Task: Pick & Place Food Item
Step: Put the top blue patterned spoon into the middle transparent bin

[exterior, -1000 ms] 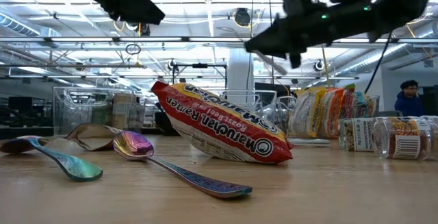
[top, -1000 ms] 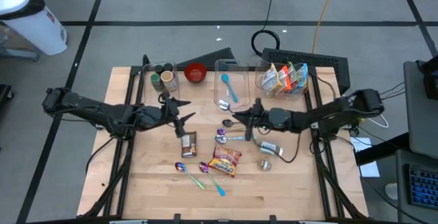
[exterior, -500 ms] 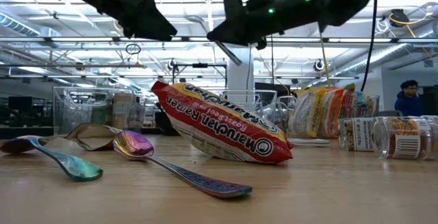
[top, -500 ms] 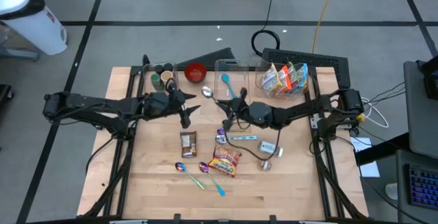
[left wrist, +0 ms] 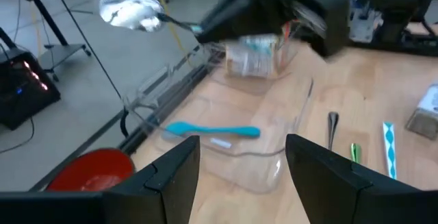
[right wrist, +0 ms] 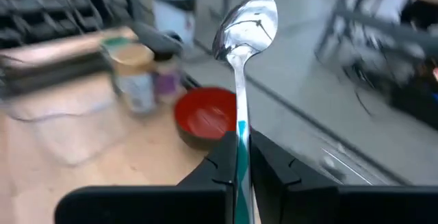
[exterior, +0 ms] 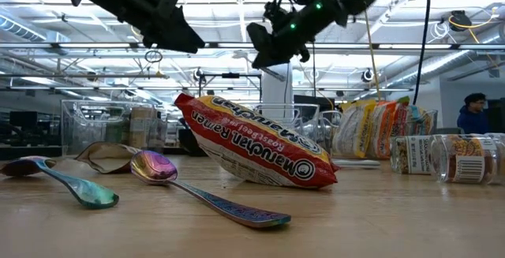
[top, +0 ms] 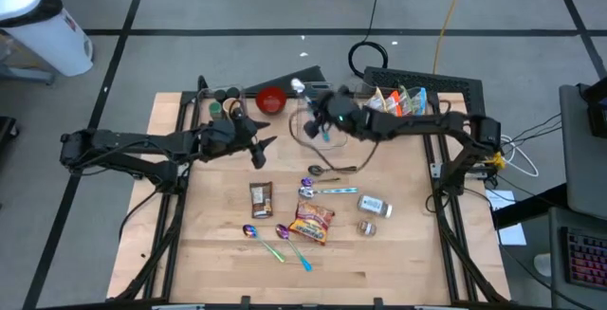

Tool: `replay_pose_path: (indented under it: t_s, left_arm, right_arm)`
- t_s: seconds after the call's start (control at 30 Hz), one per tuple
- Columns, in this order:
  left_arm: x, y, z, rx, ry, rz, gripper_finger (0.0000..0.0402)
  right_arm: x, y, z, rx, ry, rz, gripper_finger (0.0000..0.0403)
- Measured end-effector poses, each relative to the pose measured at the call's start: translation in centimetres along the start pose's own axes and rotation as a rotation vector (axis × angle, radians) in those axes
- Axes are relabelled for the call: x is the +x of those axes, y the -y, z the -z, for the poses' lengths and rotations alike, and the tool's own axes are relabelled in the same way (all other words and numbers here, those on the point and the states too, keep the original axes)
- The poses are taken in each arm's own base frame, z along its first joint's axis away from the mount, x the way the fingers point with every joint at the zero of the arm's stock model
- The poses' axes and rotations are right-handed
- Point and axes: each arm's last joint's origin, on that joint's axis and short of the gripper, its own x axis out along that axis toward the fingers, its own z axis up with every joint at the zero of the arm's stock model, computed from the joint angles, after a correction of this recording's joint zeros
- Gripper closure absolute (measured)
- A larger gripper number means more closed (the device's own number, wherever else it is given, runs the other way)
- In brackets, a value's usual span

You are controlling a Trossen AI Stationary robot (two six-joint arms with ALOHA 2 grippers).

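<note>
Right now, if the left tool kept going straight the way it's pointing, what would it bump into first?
Probably the clear bin holding the blue spoon. The left tool, open, points right at it in the wrist view. The right tool, holding a silver spoon, hangs above the left tool's path, so it is likely missed, though depth is unclear.

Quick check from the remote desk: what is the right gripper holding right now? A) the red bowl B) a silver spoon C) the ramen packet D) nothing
B: the right gripper is shut on the handle of a silver spoon, its bowl sticking out past the fingers, to the right of the red bowl.
</note>
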Motion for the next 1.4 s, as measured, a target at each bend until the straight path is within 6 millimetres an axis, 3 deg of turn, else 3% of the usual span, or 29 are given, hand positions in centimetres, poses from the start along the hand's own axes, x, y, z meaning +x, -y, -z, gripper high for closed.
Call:
replay_pose_path:
  t_s: [0.2,0.43,0.77,1.0,1.27,1.4]
  left_arm:
    - [0.0,0.0,0.5,0.01,-0.045,0.0,0.0176]
    - [0.0,0.0,0.6,0.015,-0.06,0.0,0.0176]
    - [-0.1,0.1,1.4,0.103,-0.141,0.046,0.0176]
    - [-0.2,0.3,1.7,0.129,-0.171,0.132,0.0176]
    - [-0.3,0.5,2.0,0.12,-0.2,0.221,0.0176]
    - [-0.3,0.5,2.0,0.119,-0.201,0.224,0.0176]
  right_arm:
    - [0.5,2.7,-3.1,0.115,-0.109,0.091,0.0393]
    - [0.8,3.1,-5.1,0.248,-0.098,0.11,0.0393]
    - [4.7,1.4,-3.3,0.331,-0.255,0.05,0.0393]
    - [7.2,1.0,-1.8,0.357,-0.454,0.142,0.0393]
    - [8.9,0.5,0.6,0.399,-0.534,0.195,0.0393]
    - [8.8,0.4,0.8,0.404,-0.544,0.21,0.0393]
